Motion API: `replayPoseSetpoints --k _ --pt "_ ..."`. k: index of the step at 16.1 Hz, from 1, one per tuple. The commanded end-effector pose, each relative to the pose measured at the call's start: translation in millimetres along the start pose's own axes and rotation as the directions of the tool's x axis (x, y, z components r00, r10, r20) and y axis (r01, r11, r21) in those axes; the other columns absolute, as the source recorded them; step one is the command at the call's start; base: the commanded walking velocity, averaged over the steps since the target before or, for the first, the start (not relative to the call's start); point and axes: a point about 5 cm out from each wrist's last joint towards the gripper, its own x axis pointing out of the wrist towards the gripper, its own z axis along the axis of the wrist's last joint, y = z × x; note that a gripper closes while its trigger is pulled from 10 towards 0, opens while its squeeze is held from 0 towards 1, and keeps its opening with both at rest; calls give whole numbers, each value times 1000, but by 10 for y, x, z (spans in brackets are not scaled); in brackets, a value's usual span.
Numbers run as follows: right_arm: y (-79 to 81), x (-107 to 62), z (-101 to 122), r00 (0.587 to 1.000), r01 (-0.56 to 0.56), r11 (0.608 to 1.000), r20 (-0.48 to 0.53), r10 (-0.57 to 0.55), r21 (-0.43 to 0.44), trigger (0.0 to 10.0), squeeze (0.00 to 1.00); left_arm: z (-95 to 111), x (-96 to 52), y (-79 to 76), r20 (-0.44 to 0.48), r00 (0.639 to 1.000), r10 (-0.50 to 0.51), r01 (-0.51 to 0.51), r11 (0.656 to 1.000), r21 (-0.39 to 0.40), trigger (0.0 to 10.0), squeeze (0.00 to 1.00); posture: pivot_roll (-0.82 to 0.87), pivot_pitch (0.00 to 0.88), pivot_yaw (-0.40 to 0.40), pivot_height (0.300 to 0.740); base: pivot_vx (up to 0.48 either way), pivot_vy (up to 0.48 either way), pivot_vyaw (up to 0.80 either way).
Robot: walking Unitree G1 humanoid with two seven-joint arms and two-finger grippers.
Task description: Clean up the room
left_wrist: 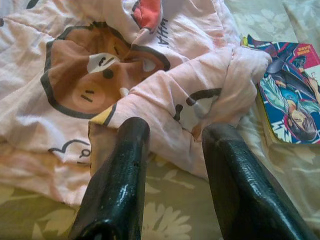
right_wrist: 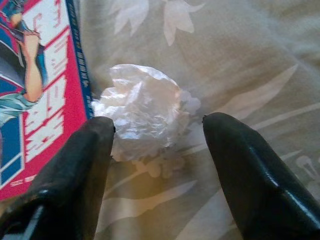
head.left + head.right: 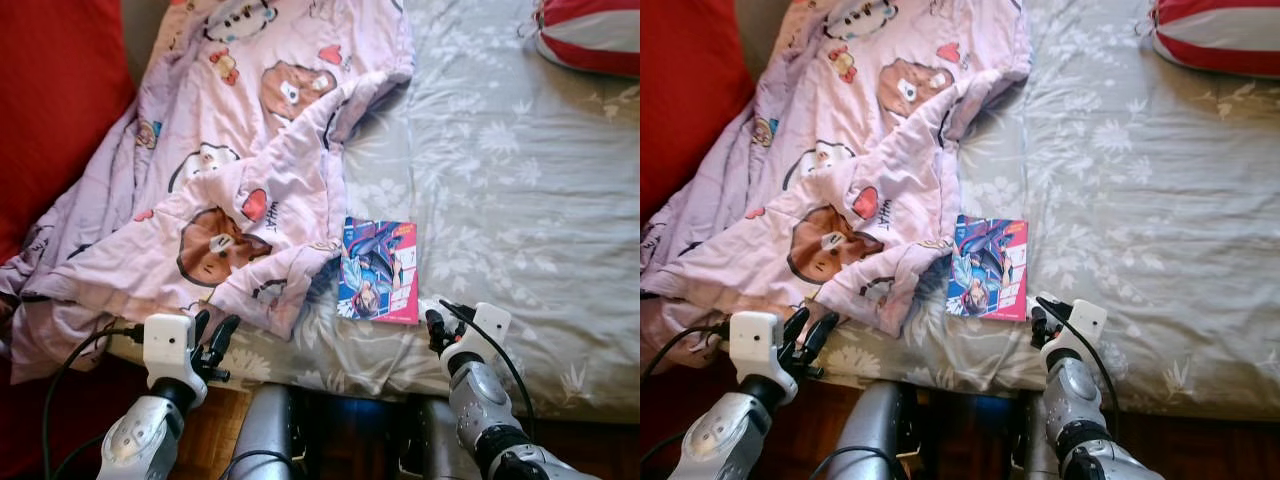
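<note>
**Right gripper open over crumpled wad**

I see my right gripper (image 2: 157, 130) with its 2 fingers spread wide, straddling a crumpled white wad (image 2: 142, 117) on the floral bedsheet (image 3: 500, 200), nothing gripped. The wad lies just beside a comic book (image 3: 379, 270). My left gripper (image 1: 172, 135) is parted too, empty, at the pink bear blanket's (image 3: 240, 190) edge.

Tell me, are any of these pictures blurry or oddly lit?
Both eye views are fairly sharp and evenly lit, the floor under the bed edge in shadow. In the left wrist view the near black fingers are soft and glossy with glare. In the right wrist view the crumpled white wad is sharp; the fingers are blurred.
</note>
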Motion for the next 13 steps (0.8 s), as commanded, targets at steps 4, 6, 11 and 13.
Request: replayPoseSetpoints --k 4,6,11,13 --pt "43 -18 -80 999 -16 1000 -29 16 1 0 0 -38 -97 46 -42 999 17 -17 1000 7 10000 0 250 387 106 640 0 0 0" --pt "64 -12 -67 999 -30 999 -26 30 -13 0 0 -44 -96 27 -45 999 7 -7 1000 10 10000 0 247 388 105 640 0 0 0" --pt "175 -1 -42 995 -99 994 -10 98 -45 0 0 -31 -88 4 -46 999 -3 4 1000 12 10000 0 243 388 105 640 0 0 0" --pt "174 -4 -55 996 -94 995 -15 93 -42 0 0 -35 -83 -8 -48 999 -8 9 1000 16 10000 0 247 387 105 640 0 0 0"
